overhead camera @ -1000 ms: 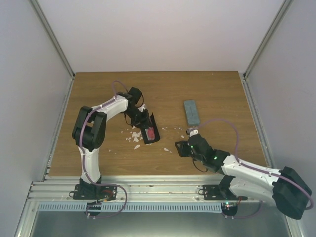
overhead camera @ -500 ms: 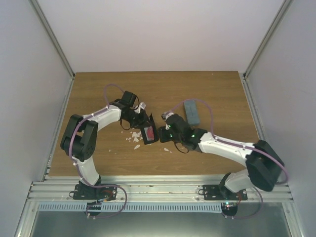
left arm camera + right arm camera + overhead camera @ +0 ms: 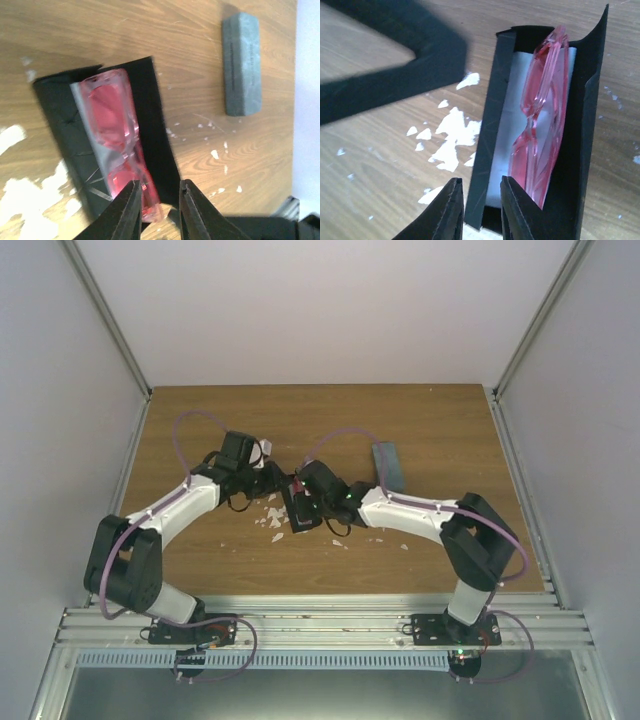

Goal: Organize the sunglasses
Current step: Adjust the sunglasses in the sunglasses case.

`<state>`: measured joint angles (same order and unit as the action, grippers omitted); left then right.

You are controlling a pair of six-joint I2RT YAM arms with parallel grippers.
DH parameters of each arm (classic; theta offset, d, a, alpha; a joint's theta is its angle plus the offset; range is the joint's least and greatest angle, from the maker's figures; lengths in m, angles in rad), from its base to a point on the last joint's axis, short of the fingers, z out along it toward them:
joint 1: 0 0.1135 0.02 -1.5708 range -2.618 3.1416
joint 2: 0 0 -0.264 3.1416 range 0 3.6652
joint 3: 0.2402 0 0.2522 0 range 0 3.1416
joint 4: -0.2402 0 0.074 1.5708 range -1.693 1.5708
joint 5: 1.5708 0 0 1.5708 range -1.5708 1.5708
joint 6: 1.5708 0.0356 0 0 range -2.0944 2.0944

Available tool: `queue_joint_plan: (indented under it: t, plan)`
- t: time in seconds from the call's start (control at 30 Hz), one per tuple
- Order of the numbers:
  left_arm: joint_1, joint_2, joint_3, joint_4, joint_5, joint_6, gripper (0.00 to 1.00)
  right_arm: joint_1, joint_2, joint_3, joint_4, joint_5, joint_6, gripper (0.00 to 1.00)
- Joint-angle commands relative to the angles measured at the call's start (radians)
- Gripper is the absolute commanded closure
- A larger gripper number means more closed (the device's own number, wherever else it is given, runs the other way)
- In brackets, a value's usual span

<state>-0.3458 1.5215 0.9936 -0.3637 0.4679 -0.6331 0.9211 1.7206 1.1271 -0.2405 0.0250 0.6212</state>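
Right gripper [image 3: 482, 215] hovers part open above the black case [image 3: 491, 125] with pink sunglasses [image 3: 542, 115] inside; left gripper [image 3: 161, 212] state unclear

The sunglasses [image 3: 120, 145] sat inside the open case [image 3: 150, 105], wedged right between the left gripper [image 3: 159, 210] and right gripper [image 3: 480, 210]. Off past the right gripper's far side, the closed case [image 3: 388, 466] lay well apart on the table [image 3: 450, 420].

White arms [image 3: 180, 505], black joints, purple cables [image 3: 190, 420]
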Motion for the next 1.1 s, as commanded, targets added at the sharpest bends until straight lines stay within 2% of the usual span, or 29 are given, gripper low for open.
queue_joint_plan:
  t: [0.0,0.27,0.57,1.07]
  plan:
    - [0.004,-0.090,-0.154,0.092,-0.135,-0.080,0.75,0.010,0.085,0.081,-0.106,0.088,-0.029,0.77]
    - [0.004,-0.089,-0.284,0.233,0.002,-0.094,0.74,0.010,0.146,0.134,-0.152,0.151,-0.017,0.76]
    - [0.002,-0.070,-0.325,0.295,0.042,-0.102,0.73,0.010,0.166,0.148,-0.158,0.155,-0.012,0.74]
    - [-0.004,-0.004,-0.348,0.344,0.063,-0.106,0.74,0.009,0.174,0.143,-0.122,0.103,-0.002,0.99]
